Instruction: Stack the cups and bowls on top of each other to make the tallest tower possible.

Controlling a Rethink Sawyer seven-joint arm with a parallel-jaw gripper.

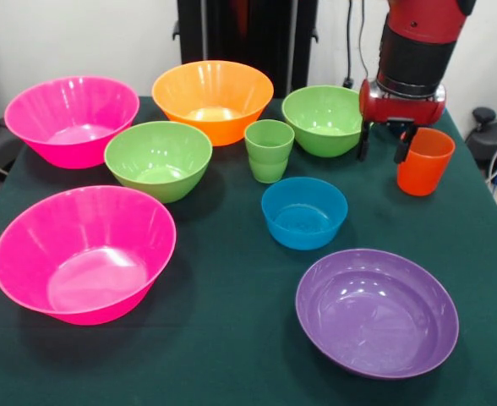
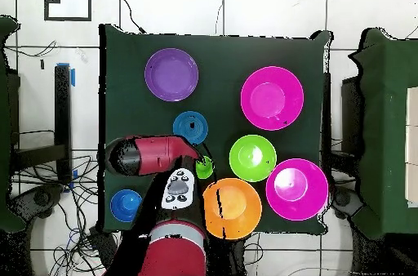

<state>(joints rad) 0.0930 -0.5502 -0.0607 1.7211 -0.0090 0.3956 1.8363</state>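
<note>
Cups first, from the front: the green cup point(image 1: 269, 150) stands upright mid-desk, between the nearer green bowl point(image 1: 158, 159) and the farther green bowl point(image 1: 323, 119), behind the blue bowl point(image 1: 304, 211). My tool point(image 1: 385, 142) hangs open just beside the orange cup point(image 1: 425, 161), one finger point(image 1: 404, 145) at its rim. The orange bowl point(image 1: 213, 98), two pink bowls point(image 1: 72, 119) point(image 1: 84, 252) and the purple bowl point(image 1: 377, 310) sit separately on the desk point(image 1: 232, 338).

Overhead, my arm hides the orange cup; a second blue bowl point(image 2: 126, 205) sits beside the arm, well apart from the purple bowl point(image 2: 171, 74).
</note>
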